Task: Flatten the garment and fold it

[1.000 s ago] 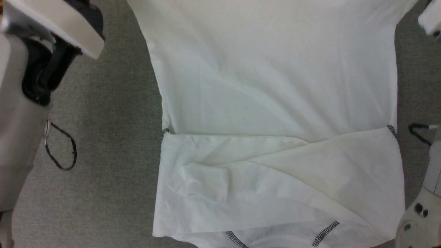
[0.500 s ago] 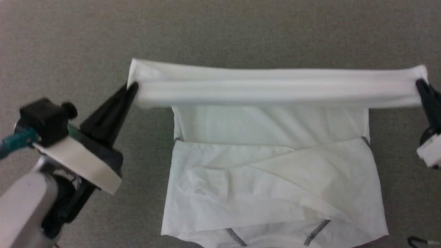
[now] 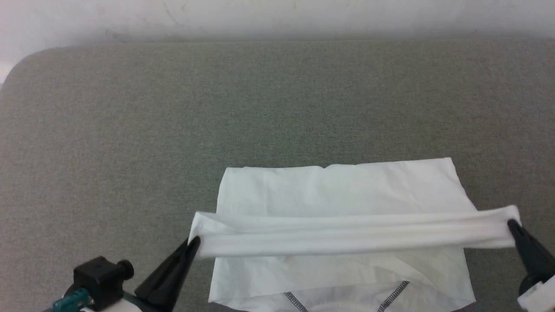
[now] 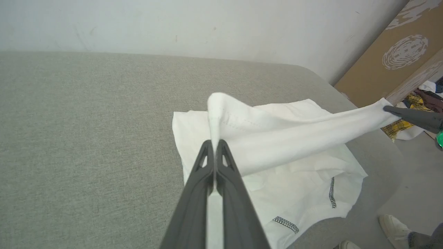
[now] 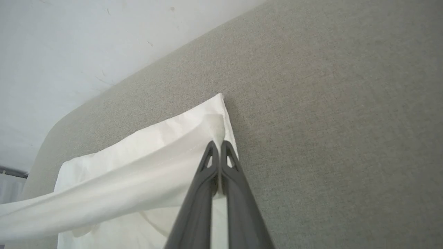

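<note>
Left gripper (image 3: pixel 194 243) is clamped shut on one corner of the garment (image 3: pixel 338 190), which lies low and centred on the grey padded surface (image 3: pixel 130 121). The held edge (image 3: pixel 347 234) is raised as a taut band over the flat layers. Right gripper (image 3: pixel 514 227) is pinched shut on the opposite corner. This looks like a fold being carried across. To do it well, keep both corners level, ease the stretch so the band matches the narrower layers below, and lower both ends together. Leftward and toward the wall (image 3: pixel 277 17) there is ample bare surface. On the right gripper's side the surface rim curves close, with a person's shoe (image 4: pixel 391 224) on the floor beyond.
</note>
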Robot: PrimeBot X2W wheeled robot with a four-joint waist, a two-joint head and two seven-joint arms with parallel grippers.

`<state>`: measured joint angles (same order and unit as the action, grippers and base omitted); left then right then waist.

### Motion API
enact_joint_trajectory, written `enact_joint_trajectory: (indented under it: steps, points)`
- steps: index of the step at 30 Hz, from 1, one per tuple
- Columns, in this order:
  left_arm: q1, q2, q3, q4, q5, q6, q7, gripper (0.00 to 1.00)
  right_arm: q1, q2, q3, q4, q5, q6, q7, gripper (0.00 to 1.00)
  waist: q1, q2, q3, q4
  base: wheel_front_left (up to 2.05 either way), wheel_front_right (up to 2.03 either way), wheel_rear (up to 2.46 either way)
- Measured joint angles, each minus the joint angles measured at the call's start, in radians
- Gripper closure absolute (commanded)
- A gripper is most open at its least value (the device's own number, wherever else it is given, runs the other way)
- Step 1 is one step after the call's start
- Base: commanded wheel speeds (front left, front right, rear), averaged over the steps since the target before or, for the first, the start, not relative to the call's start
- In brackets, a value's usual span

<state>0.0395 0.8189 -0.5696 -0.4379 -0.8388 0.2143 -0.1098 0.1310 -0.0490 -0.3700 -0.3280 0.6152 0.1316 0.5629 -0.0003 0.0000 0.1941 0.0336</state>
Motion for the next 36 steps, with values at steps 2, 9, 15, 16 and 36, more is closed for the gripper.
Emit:
enact_joint_trajectory:
  steps: [2,9,15,16,36]
  points:
    - [0.029,-0.009,-0.015,-0.006,-0.011,0.009,-0.005,1.00,0.044,0.000,0.016,0.010,0.018,0.000,-0.014,1.00,0.0000,0.0000,-0.010,0.000,0.00,0.00,0.00]
    - [0.097,-0.050,-0.075,0.038,-0.051,0.010,0.005,1.00,0.161,0.000,0.058,0.049,0.026,0.000,-0.028,1.00,0.0002,0.0000,-0.030,0.001,0.00,0.00,0.00]
    - [0.101,-0.097,-0.141,0.164,-0.074,-0.036,0.048,1.00,0.184,0.000,0.101,0.109,-0.009,0.000,-0.025,1.00,0.0002,0.0000,-0.048,0.004,0.00,0.00,0.00]
    - [0.100,-0.105,-0.149,0.184,-0.076,-0.041,0.052,1.00,0.184,0.000,0.106,0.118,-0.010,0.000,-0.025,1.00,0.0002,0.0000,-0.050,0.006,0.00,0.00,0.00]
    - [0.055,-0.188,0.088,0.197,-0.047,0.042,-0.140,0.00,0.085,-0.002,0.052,0.089,-0.109,0.000,-0.088,0.00,0.0003,0.0000,-0.037,0.017,0.00,0.00,0.00]
